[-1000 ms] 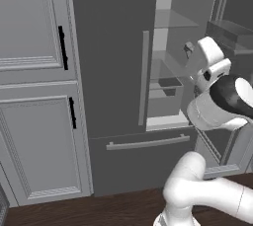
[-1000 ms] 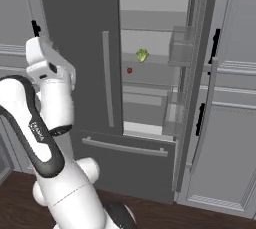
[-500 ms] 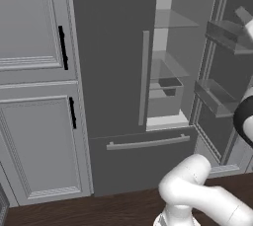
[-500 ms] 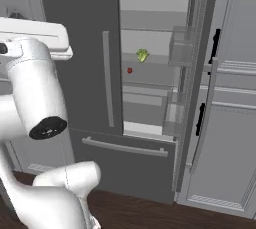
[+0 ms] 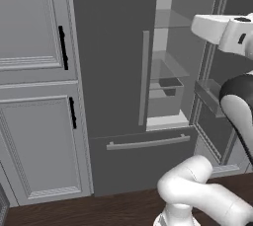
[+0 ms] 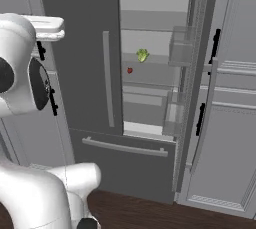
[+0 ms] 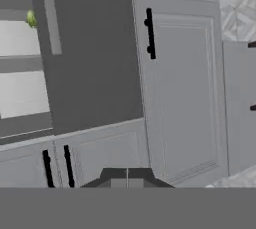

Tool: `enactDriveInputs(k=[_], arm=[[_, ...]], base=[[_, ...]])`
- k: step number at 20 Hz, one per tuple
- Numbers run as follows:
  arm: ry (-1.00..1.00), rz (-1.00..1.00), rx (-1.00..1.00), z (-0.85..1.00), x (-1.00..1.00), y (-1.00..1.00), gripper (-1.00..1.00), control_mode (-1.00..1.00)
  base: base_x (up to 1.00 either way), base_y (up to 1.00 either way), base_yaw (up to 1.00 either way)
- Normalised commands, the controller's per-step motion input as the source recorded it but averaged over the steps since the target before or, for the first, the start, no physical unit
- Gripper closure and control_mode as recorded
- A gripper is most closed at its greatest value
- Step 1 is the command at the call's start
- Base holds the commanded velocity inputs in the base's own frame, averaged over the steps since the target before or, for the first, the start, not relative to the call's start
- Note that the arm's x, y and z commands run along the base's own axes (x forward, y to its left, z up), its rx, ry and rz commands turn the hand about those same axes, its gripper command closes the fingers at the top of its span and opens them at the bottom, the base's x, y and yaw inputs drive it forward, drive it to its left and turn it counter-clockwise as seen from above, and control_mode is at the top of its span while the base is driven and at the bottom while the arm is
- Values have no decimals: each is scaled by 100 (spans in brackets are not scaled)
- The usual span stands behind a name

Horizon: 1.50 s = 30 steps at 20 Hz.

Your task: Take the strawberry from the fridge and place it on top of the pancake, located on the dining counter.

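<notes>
At the hand: gripper (image 7: 127, 174) shut tight, holding nothing, raised high and turned toward the cabinets (image 7: 182, 93) rather than the fridge opening.
Around it: black handles (image 7: 150, 33) on the light grey panels; fridge (image 6: 80, 48) standing with its right door swung open, left door closed.
Step in hand: reach for the berry, judged barely begun.
Doing it well: swing the hand round to face the open compartment, spread the jaws before entering, keep clear of the door bins, come in level over the shelf.
Fridge shelf: strawberry (image 6: 130, 70) sitting toward the left, small yellow-green item (image 6: 143, 55) just beside, up and right of it.
Door bins: seemingly empty.
Pancake: out of sight.
</notes>
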Motion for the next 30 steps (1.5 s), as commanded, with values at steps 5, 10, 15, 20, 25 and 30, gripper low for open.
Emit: enactDriveInputs(k=[5,10,15,20,25,30], arm=[[9,-22,-26,-94,44,16,100,-100],[8,-6,-11,-70,45,-5,100,-100],[15,1,6,-37,52,3,100,-100],[43,-20,0,-30,42,9,100,-100],[10,-47,20,-18,19,1,100,-100],[-9,-52,54,-59,9,-2,100,-100]], base=[[0,0,0],[0,0,0],[0,0,0],[0,0,0],[0,0,0],[0,0,0]])
